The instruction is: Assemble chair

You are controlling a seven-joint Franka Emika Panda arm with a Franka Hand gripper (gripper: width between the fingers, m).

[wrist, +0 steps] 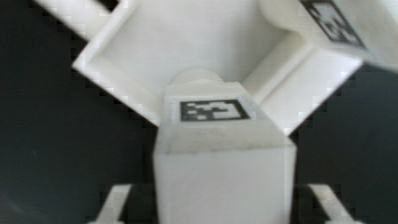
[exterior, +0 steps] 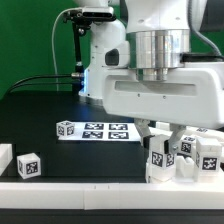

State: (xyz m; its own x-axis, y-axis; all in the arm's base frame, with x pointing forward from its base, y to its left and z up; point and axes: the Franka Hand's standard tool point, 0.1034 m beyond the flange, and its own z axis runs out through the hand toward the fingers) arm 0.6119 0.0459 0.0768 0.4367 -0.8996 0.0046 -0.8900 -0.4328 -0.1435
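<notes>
— Now, where to find the pincer (exterior: 161,133)?
— Down over the chair parts (exterior: 186,158), to the exterior view's right of the marker board (exterior: 95,130) and nearer the camera than it.
— Clenched or released?
— Clenched. Plainly visible around a tagged block in the exterior view. From the wrist, white panels, one of them tagged, and one tagged block (wrist: 214,150) filling the middle, blurred at its sides.
— And the parts themselves?
— Standing close together on the black desk (exterior: 60,100), just off the marker board's right end as the exterior view has it, several tags facing the camera.
— Anything else worth noting?
— A small tagged cube (exterior: 28,166), to the exterior view's left of the marker board and nearer the camera, well apart from the chair parts, resting alone on the desk.
</notes>
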